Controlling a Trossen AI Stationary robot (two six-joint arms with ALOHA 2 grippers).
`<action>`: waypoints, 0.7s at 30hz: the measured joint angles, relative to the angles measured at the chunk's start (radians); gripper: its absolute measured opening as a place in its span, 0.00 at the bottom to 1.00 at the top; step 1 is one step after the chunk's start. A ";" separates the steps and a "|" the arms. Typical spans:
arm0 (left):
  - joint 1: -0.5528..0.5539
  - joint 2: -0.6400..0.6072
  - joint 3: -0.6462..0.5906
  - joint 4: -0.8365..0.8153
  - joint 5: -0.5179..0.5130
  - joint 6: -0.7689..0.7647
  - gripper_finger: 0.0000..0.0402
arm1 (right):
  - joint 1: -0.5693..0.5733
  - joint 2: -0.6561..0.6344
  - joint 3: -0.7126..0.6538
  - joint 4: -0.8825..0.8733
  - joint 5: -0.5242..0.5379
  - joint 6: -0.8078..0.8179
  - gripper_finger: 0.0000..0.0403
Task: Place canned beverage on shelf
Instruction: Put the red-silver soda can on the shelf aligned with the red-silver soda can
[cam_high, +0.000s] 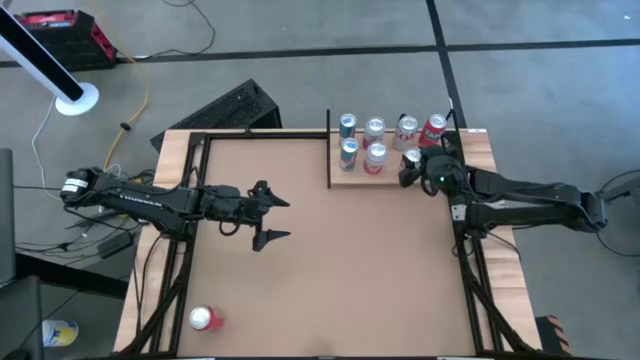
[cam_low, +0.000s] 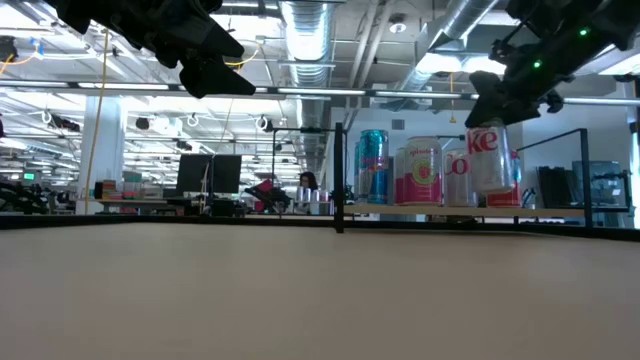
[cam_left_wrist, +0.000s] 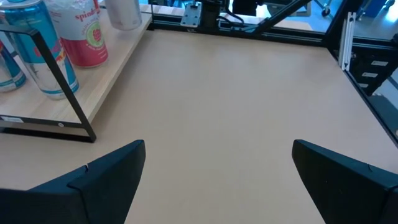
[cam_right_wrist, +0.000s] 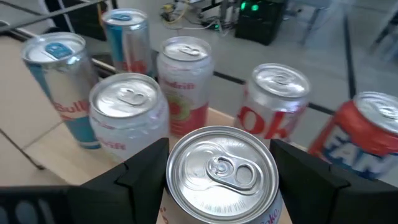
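The canned beverage (cam_right_wrist: 222, 173) was a silver-topped can with its pull tab unopened, white-sided with red lettering where the low view caught it (cam_low: 487, 155), and it sat pinched between the two dark fingers of the right gripper (cam_high: 413, 166), one finger on either side of its rim. It hung over the right end of the shelf (cam_high: 388, 179), a pale wood-plank panel edged by thin black posts at the far right of the tabletop (cam_high: 330, 260); whether its base touched the planks could not be told. Just beside it stood six other cans (cam_high: 375, 130): two blue and silver, two pale with pink and red print, one white with red letters, and one red at the far end. The left gripper (cam_high: 268, 220) hovered above the middle-left of the tabletop, fingers spread wide and holding nothing. A lone red and white can (cam_high: 205, 319) stood near the front left corner.
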 joint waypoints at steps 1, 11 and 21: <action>0.000 0.000 0.000 0.000 0.000 0.000 0.97 | -0.014 0.008 0.000 0.017 -0.026 -0.007 0.70; 0.000 0.000 0.000 -0.001 0.000 -0.005 0.97 | -0.122 0.115 0.001 0.079 -0.095 -0.046 0.71; 0.000 0.000 0.000 -0.003 0.000 -0.007 0.97 | -0.153 0.140 0.001 0.122 -0.160 -0.076 0.71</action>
